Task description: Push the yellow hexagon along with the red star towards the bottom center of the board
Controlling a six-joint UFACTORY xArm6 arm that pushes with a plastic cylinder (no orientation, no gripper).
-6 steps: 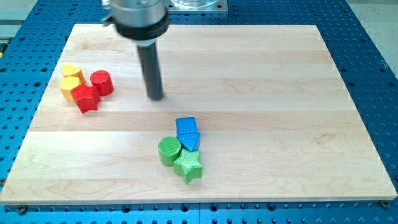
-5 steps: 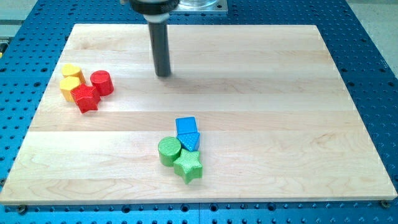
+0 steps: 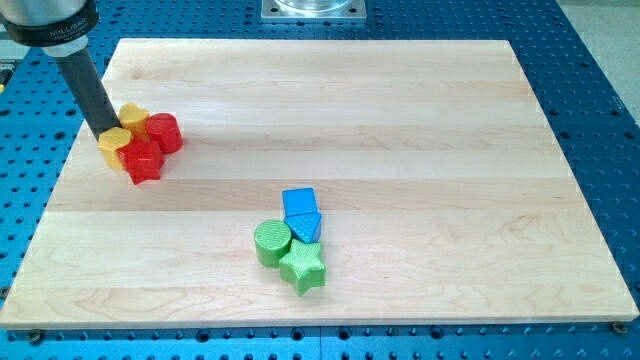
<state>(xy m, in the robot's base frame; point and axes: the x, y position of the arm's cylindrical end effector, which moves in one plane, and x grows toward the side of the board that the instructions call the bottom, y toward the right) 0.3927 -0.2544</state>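
The yellow hexagon (image 3: 115, 144) lies near the board's left edge, in its upper half, and the red star (image 3: 143, 160) touches it on the side toward the view's right and bottom. Both sit far from the bottom centre of the board (image 3: 400, 110). My tip (image 3: 104, 134) rests at the hexagon's upper left side, touching it or just beside it; we cannot tell which, since the dark rod hides the seam. We have no jaws here: the rod grasps nothing and only stands against the block. The rod leans up toward the view's top left corner, where its metal collar leaves the picture. Just above the hexagon, toward the view's right, sits a second yellow block (image 3: 134, 115), its shape partly hidden by its neighbours, perhaps a heart. A red cylinder (image 3: 164, 132) stands beside it, touching the star's upper right. These four form one tight cluster. Well apart from them, near the bottom middle of the board, we see a second cluster: a blue cube (image 3: 299, 203) at its top, a blue triangle (image 3: 307, 227) pressed under it, a green cylinder (image 3: 271, 242) on the left, and a green star (image 3: 303, 266) lowest, nearest the bottom edge. All touch their neighbours.
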